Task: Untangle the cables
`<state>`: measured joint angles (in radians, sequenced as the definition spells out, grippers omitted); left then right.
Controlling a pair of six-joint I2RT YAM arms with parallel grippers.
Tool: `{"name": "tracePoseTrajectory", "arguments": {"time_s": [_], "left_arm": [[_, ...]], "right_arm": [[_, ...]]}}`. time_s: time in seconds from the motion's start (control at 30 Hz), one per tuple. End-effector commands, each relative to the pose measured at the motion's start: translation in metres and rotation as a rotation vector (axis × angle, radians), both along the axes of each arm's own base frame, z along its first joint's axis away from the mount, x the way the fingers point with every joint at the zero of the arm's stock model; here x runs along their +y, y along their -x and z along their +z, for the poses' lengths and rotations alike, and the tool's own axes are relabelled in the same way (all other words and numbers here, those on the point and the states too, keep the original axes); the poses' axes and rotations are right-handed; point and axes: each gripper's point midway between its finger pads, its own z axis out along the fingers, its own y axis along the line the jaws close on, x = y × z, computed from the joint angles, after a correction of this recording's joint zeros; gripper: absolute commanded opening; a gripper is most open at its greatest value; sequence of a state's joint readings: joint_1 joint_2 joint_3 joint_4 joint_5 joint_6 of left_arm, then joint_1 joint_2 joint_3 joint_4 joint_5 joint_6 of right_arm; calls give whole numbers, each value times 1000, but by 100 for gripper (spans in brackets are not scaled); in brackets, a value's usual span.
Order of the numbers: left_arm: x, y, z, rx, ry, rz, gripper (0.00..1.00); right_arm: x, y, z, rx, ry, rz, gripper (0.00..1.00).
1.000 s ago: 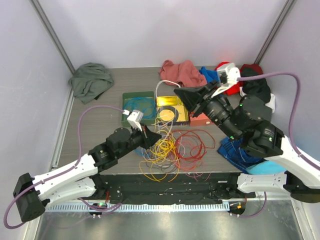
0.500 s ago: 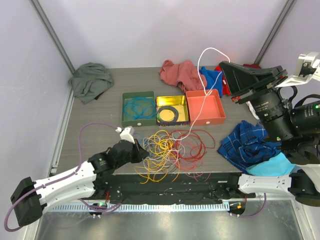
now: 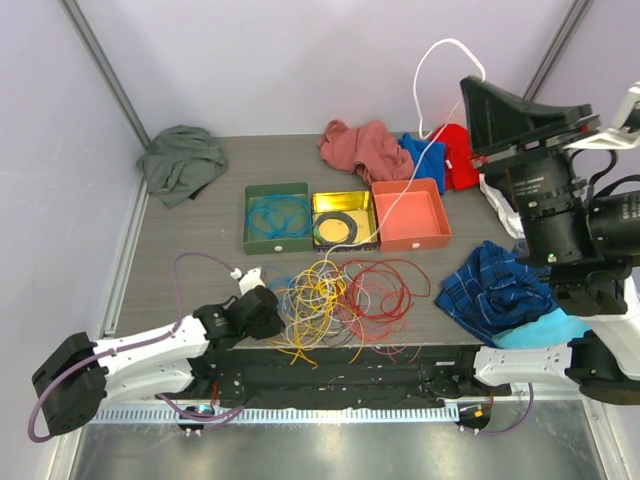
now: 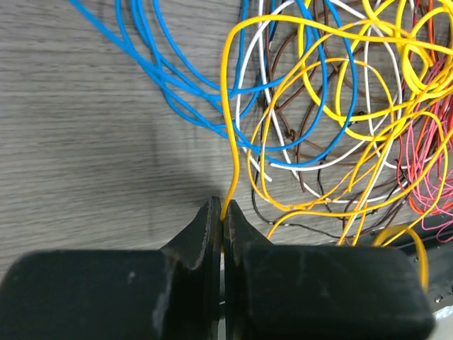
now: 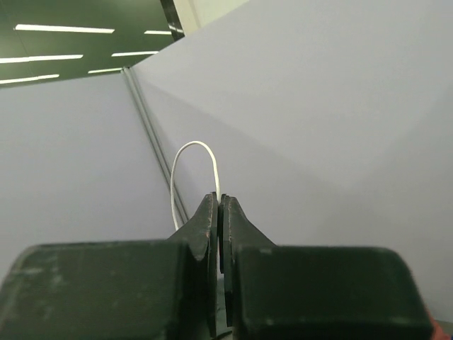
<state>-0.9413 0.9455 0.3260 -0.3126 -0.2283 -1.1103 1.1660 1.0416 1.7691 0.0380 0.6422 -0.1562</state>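
Note:
The cables (image 3: 335, 300) lie in a loose tangle of yellow, red, blue, white and dark brown loops at the table's front edge. My left gripper (image 3: 281, 312) sits low at the tangle's left side, shut on a yellow cable (image 4: 228, 149). Blue loops (image 4: 177, 85) lie just beyond it. My right gripper (image 3: 472, 84) is raised high at the right, shut on a white cable (image 3: 400, 195) that runs taut down into the tangle. The white cable loops above the right gripper (image 5: 220, 200) in the right wrist view (image 5: 191, 147).
A green tray (image 3: 276, 215) with blue cable, a yellow tray (image 3: 343, 222) with a black coiled ring and an orange tray (image 3: 412, 214) stand behind the tangle. Cloths lie around: grey (image 3: 182, 160) back left, pink (image 3: 360, 145) at the back, blue (image 3: 492, 288) front right.
My right gripper has risen from over the trays to high at the right, drawing the white cable up. My left gripper has pulled back toward the front edge, lower, with the yellow cable.

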Motion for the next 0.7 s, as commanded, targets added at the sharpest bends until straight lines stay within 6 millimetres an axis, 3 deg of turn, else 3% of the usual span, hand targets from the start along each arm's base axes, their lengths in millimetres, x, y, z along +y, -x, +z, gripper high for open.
{"name": "tracePoseTrajectory", "arguments": {"time_s": [0.0, 0.03, 0.07, 0.1, 0.17, 0.23, 0.4, 0.47, 0.63, 0.67], "left_arm": [[5, 1, -7, 23, -67, -13, 14], [4, 1, -5, 19, -69, -19, 30], [3, -1, -1, 6, -64, -24, 57], [1, -4, 7, -18, -47, -27, 68], [3, -10, 20, -68, -36, -20, 100], [1, -16, 42, -152, 15, -35, 100], [20, -31, 92, -362, 102, 44, 100], [25, -35, 121, -472, 170, 53, 100], [9, -36, 180, -685, 310, -57, 100], [4, -37, 179, -682, 291, -82, 100]], "right_arm": [[-31, 7, 35, -54, -88, -56, 1], [-27, 6, 33, -47, -78, -54, 1], [-24, 4, 29, -35, -73, -50, 1], [-22, 3, 25, -25, -62, -49, 1], [-12, 0, 13, -4, -44, -36, 1], [-6, -3, 4, 12, -24, -30, 1], [9, -7, -10, 41, 2, -6, 1], [17, -8, -17, 51, 16, 6, 1], [34, -12, -31, 75, 35, 35, 1], [36, -13, -33, 78, 36, 39, 1]]}}
